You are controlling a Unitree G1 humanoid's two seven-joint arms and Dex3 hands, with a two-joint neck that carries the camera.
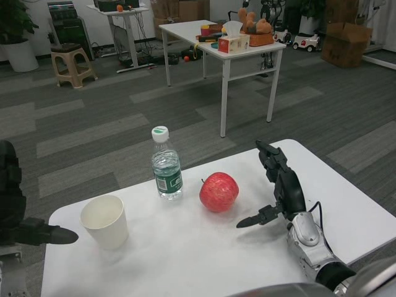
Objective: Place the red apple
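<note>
You've got the white table (185, 260) filling the lower frame. Right hand (276, 189) sits at 3 o'clock of the red apple (219, 191), fingers spread, holding nothing, just beside it but not touching. Left hand (15, 204) is at the table's 9 o'clock edge; can't tell its state. Water bottle (166, 164) stands upright at the apple's 10 o'clock; paper cup (104, 221) at 8 o'clock, well apart.
</note>
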